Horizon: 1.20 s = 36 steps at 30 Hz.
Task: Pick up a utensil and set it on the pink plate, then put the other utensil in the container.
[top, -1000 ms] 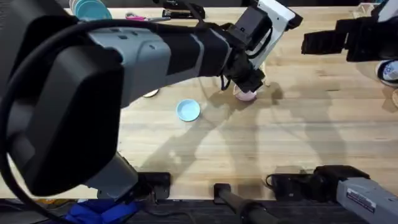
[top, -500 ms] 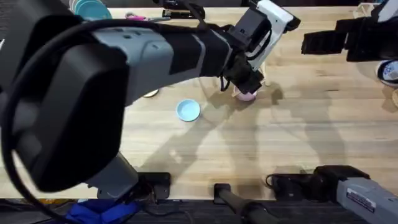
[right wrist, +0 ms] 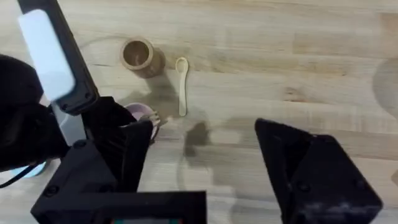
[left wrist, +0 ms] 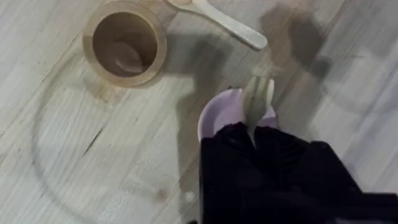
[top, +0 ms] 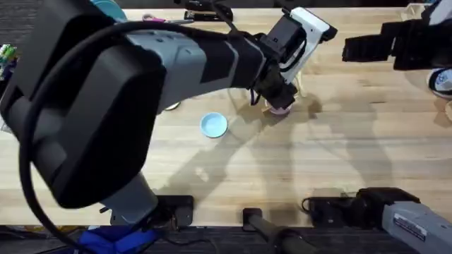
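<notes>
**Fork held over pink plate**

Overhead: the left gripper point(top: 280, 95) reaches across the pale plank table point(top: 339, 155), above the round pink plate point(top: 280, 109). A light blue plate point(top: 213, 125) lies nearer left.

Left wrist: the black fingers point(left wrist: 236, 152) clamp the wooden fork point(left wrist: 257, 99), tines over the plate's rim. The cylindrical wooden container point(left wrist: 124, 42) stands apart.

Right wrist: the right gripper point(right wrist: 205, 165) is spread wide, holding nothing. The smooth oval-bowled spoon point(right wrist: 181, 84) lies just beside the container.

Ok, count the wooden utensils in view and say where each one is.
2. The fork is held in the left gripper, its tines over the pink plate. The spoon lies flat on the table beside the wooden cup. Others may be hidden under the arm.
</notes>
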{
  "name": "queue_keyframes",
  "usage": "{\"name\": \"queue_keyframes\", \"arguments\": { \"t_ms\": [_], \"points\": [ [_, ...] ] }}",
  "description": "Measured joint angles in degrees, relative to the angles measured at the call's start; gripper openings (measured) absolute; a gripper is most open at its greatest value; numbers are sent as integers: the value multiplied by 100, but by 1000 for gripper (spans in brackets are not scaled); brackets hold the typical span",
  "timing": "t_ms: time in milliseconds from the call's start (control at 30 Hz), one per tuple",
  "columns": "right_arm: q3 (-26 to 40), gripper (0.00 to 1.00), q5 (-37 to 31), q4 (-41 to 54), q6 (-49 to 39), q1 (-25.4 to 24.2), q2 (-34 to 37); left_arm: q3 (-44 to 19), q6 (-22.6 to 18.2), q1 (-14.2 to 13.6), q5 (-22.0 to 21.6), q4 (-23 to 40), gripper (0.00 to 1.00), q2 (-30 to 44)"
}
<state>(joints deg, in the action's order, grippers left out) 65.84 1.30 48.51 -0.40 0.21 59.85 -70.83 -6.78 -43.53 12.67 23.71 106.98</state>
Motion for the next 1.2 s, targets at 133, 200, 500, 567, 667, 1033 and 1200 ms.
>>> {"name": "queue_keyframes", "arguments": {
  "t_ms": [133, 200, 500, 567, 667, 1033, 1200],
  "points": [
    [0, 998, 0, 0, 0, 0, 0, 0, 28, 0, 0, -31, 280, 0],
    [0, 997, 0, 0, 0, 0, 0, 0, 43, 0, 1, -40, 330, 0],
    [0, 998, 0, 0, 0, 0, 0, 0, 40, 0, 2, -46, 891, 0],
    [0, 998, 0, 0, -2, 0, 0, 0, 69, 0, 0, -55, 988, 0],
    [2, 998, 0, 0, 0, 0, -2, 0, 63, 0, 2, -57, 995, 0],
    [0, 998, 0, 0, 0, 0, 0, -17, 279, 60, -108, -4, 995, -53],
    [0, 998, 0, 0, 0, 0, 0, -26, 400, 267, -254, 223, 997, -563]
  ]
}}
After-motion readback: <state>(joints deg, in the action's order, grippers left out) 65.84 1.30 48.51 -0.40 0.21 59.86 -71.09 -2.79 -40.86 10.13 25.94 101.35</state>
